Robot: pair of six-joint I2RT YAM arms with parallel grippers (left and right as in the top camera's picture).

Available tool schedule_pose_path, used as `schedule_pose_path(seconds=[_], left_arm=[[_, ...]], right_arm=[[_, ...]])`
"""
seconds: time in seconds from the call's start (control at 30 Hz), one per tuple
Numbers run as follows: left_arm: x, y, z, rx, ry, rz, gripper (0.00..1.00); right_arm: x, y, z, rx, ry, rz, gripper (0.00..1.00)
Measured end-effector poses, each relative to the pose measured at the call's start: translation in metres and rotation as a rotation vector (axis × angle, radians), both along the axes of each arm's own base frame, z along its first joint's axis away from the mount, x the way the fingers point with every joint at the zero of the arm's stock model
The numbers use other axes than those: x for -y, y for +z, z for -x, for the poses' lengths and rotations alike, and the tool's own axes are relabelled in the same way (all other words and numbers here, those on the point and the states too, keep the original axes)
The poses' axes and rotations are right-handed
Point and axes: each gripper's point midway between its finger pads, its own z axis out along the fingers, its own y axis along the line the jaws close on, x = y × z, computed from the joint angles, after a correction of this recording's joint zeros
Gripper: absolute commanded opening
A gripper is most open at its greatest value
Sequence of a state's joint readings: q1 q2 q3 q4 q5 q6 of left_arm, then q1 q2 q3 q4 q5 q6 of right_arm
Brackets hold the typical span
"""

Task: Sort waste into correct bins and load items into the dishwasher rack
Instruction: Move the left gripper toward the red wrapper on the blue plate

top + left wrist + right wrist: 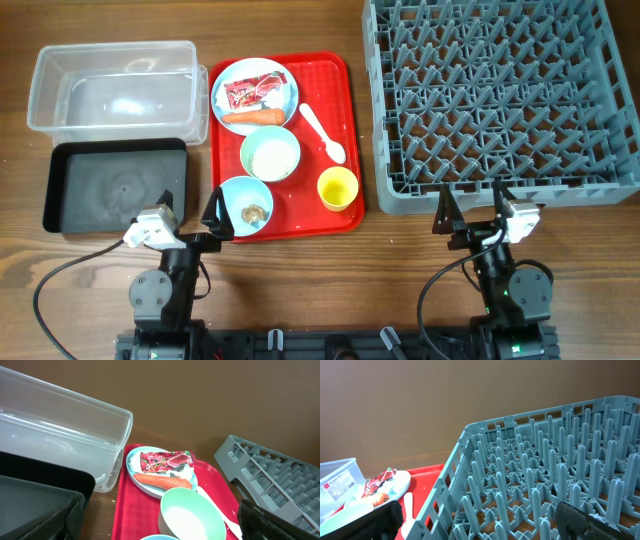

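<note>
Orange carrot (252, 117): lies on pale blue round plate (262, 68) in flat red serving tray (340, 90). Long axis left-right. Red printed snack wrapper (250, 93) touching behind; pale green bowl (270, 155) just in front. Left gripper (190, 205) and right gripper (468, 200): both released, empty, over wooden bench (330, 280).

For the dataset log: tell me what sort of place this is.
Likely a lab mock-up of a dish-clearing station: a grey dishwasher rack, a red tray of used dishes, and a clear tub beside a black tray.
</note>
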State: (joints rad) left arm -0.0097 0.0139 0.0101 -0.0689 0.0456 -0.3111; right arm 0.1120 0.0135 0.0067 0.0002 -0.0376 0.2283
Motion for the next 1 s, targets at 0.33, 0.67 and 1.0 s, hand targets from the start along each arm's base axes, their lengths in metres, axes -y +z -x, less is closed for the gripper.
schedule_pose_path(seconds=[0.33,0.67,1.0], left_arm=[[0.000,0.000,0.000,0.000,0.000,0.000,1.00],[0.000,0.002,0.000,0.009,0.003,0.001,1.00],[0.005,0.087,-0.006,0.015,-0.028,-0.024,1.00]], right_arm=[[0.000,0.000,0.000,0.000,0.000,0.000,1.00],[-0.008,0.021,0.002,0.087,0.049,-0.008,1.00],[-0.024,0.141,0.024,0.272,0.154,-0.002,0.99]])
